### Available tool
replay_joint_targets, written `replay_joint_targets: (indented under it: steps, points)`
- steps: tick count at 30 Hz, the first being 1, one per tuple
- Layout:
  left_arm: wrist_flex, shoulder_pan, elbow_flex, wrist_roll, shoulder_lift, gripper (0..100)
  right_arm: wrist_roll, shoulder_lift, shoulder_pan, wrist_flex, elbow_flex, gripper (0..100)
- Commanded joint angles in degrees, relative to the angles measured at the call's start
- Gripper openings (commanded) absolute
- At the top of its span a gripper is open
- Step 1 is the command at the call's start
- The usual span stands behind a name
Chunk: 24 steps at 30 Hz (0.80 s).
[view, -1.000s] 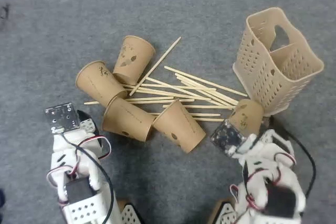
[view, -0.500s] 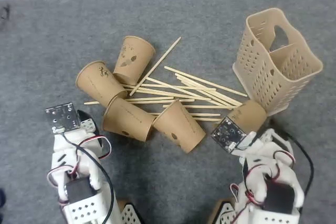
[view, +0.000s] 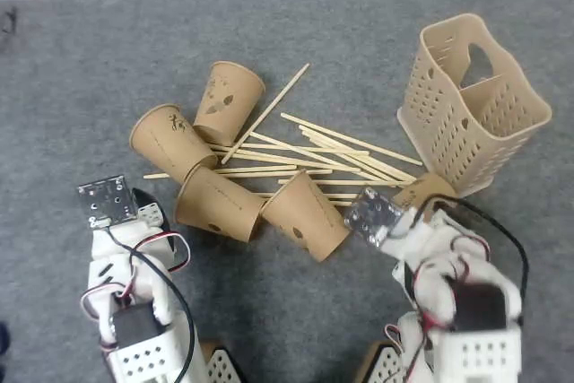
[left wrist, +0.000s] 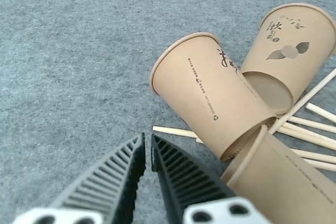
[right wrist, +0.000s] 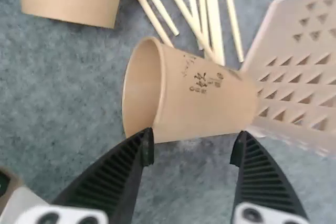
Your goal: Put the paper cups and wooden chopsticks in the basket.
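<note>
The right gripper [right wrist: 194, 139] is spread wide and holds nothing. Its two black fingers [right wrist: 131, 166] stand on either side of the near flank of a paper cup [right wrist: 184, 98], which lies on its side on the grey carpet [right wrist: 52, 103]. The cup's open mouth faces away from the basket [right wrist: 294, 72]. Its bottom end looks pressed against the basket's holed wall, though from this angle I couldn't swear they touch. From above, the same cup [view: 423, 189] pokes out between the right arm's wrist and the foot of the basket [view: 448, 132], which stands upright on the right with a divider across its middle.

The chopsticks [view: 314, 154] lie in a loose fan on the carpet between the basket and four more tipped-over cups, and some run under those cups. The rear cup [view: 229, 100] and the outer cup [view: 170, 141] lie side by side. The two front cups [view: 215, 204] lie closer to the arms.

The left gripper [left wrist: 147, 142] is pinched together on nothing, low over bare carpet. It sits just short of the outer cup [left wrist: 210, 98], with one chopstick end [left wrist: 173, 131] lying between them.
</note>
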Motion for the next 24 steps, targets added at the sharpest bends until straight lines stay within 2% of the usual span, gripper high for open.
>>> replay_joint_targets:
  steps: [1,9,15,17,24]
  points:
    - [-1.32,0.35,-0.4,0.18,-0.97,2,-3.08,3.3,-1.36,-2.42,-2.99,25.1]
    - [-1.41,0.35,-0.4,0.18,-0.97,2,-7.74,3.91,-11.3,-3.12,-2.81,24.9]
    - [-1.32,0.35,-0.4,0.18,-0.97,2,-7.47,7.52,-6.29,-10.59,-2.73,25.0]
    - [-1.32,0.35,-0.4,0.18,-0.97,2,-5.36,9.19,-4.7,-12.09,-2.46,25.0]
    - [-1.32,0.35,-0.4,0.18,-0.97,2,-4.22,10.86,-4.35,-14.46,1.32,25.0]
